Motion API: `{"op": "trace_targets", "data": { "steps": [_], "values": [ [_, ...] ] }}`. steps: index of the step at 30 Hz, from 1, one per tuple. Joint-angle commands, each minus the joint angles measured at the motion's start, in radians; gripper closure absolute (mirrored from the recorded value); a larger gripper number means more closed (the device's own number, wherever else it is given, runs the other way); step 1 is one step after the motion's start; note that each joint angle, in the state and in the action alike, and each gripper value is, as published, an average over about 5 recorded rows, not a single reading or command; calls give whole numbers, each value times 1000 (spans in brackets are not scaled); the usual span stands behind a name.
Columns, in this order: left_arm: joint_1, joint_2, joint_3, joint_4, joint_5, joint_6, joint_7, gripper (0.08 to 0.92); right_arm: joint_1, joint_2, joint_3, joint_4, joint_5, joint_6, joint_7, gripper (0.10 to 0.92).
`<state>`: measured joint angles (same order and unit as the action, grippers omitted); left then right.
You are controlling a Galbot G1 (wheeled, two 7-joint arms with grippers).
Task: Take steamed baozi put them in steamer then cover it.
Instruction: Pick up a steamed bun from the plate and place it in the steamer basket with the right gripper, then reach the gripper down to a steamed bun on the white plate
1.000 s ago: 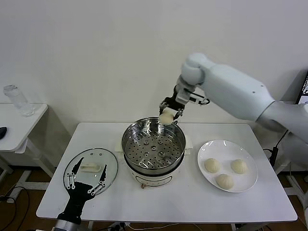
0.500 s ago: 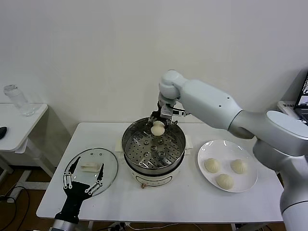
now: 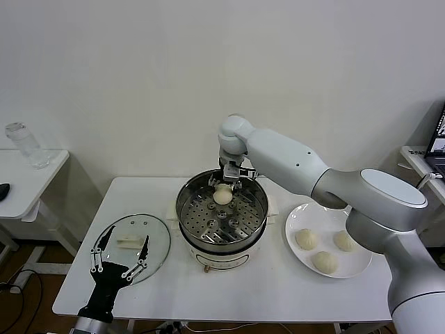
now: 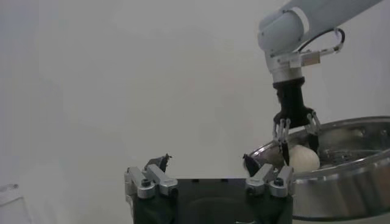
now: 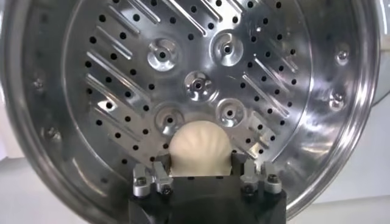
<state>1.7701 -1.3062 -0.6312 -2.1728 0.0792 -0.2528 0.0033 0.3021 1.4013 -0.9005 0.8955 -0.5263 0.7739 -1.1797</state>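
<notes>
Left gripper (image 3: 130,235) sits at the lower left of the head view with its fingers spread wide and nothing between them. It hovers right over the round clear glass lid with the metal rim and cream-white handle (image 3: 156,229), which lies flat on the white table (image 3: 278,292). My guess is it's parked there so it can grab the lid once the buns are loaded. Moving to the middle of the frame, the round shiny stainless-steel steamer basket with the perforated bottom (image 3: 188,209) stands on its cream-white pot base, uncovered. The right gripper (image 3: 224,189) reaches straight down into it from the far side. One small pleated cream-white steamed baozi (image 3: 222,197) is right at its tip, low inside the basket toward the far wall. Honestly I can't tell whether the gripper is pinching the bun or has just let go, or whether the bun is touching the perforated floor yet. Putting it near the wall makes sense to me, since that leaves room for the others. At the right of the frame, the flat white round plate (image 3: 348,268) holds three more buns (image 3: 306,239) bunched together. So I'd say one of four is going in, and the cover comes last.
</notes>
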Motion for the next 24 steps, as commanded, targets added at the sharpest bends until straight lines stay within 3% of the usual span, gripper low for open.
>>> {"op": "trace_targets", "data": {
  "steps": [1, 6, 13, 18, 24],
  "values": [
    [0, 0, -2, 1, 0, -1, -1, 177, 3, -1, 8, 9, 15, -6, -4, 221],
    [0, 0, -7, 2, -1, -1, -2, 177, 74, -97, -6, 103, 292, -145, -90, 203],
    [-3, 3, -10, 4, -1, -2, -1, 177, 231, -355, -72, 183, 716, -562, -136, 203],
    [-12, 4, 0, 5, -1, -2, 0, 177, 275, -494, -152, 127, 804, -716, -155, 203],
    [-19, 4, 8, 10, 0, -2, -1, 177, 218, -631, -291, 157, 853, -761, -112, 203]
  ]
}}
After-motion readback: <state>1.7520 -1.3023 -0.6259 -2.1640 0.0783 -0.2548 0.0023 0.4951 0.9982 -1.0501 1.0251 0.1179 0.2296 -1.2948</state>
